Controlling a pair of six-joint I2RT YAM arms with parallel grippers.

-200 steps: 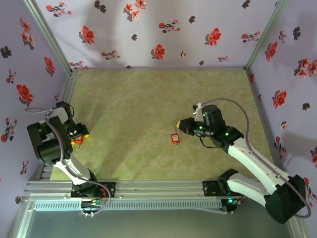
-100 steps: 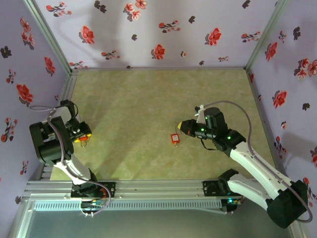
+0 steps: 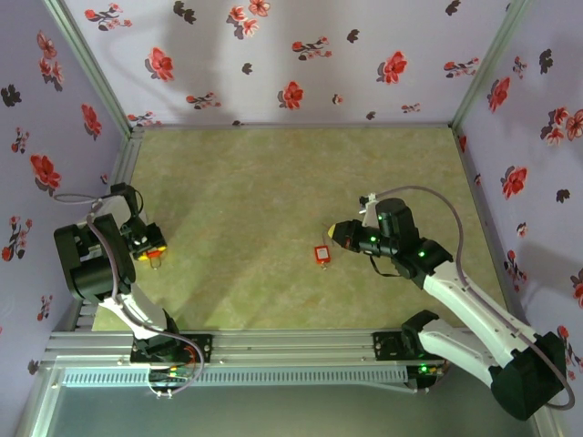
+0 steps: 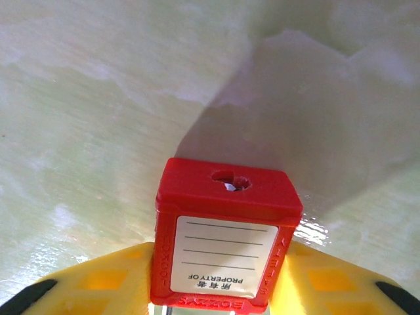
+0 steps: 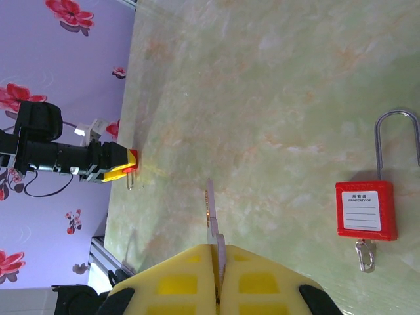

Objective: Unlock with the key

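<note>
A red padlock (image 4: 226, 230) with a white label sits between the yellow fingers (image 4: 105, 279) of my left gripper (image 4: 223, 266), keyhole end (image 4: 230, 178) facing the camera. The fingers press on both of its sides. From above, the left gripper (image 3: 148, 247) is at the table's left edge, with the shackle (image 3: 157, 264) poking out. My right gripper (image 5: 216, 259) is shut on a silver key (image 5: 210, 213), blade pointing forward. In the top view the right gripper (image 3: 340, 234) hovers right of the table's middle.
A second red padlock (image 5: 365, 210) lies flat on the green mat (image 3: 255, 182), with a small key ring (image 5: 364, 254) at its base; from above this second padlock (image 3: 322, 254) is just left of the right gripper. Floral walls (image 3: 273, 55) close in three sides.
The left gripper's fingers have closed in on the padlock's sides, and the left arm has shifted slightly. The right arm with the key has barely moved.
</note>
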